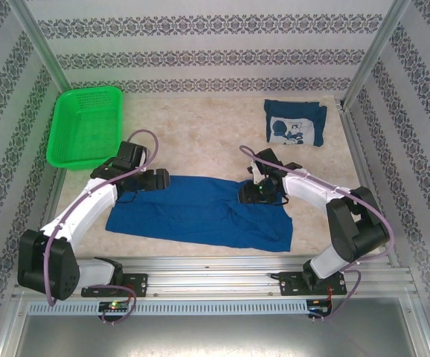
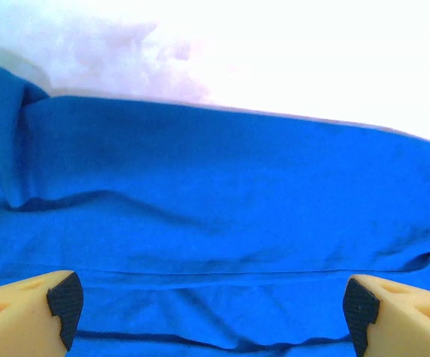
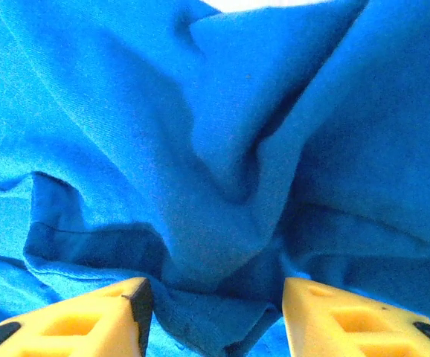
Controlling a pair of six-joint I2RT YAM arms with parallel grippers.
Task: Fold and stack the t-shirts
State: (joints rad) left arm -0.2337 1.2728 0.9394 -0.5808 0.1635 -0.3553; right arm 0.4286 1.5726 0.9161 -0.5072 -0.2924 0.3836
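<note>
1. T-shirt (image 1: 200, 216), blue, lies spread across the near bench (image 1: 200, 141) between my arms.
2. My left pincer (image 2: 211, 312) is open wide at its far left edge.
3. My right pincer (image 3: 213, 312) is open too, with bunched cloth between its fingers.
4. A folded t-shirt (image 1: 295, 123) sits far right, well apart from the green basket (image 1: 85, 126) at far left.

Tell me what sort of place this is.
Most likely a robot test booth in a lab, not a home. Metal frame posts hold patterned wall panels around a table. Two arms are bolted to a rail at its near edge, with t-shirts and a basket as props.
</note>
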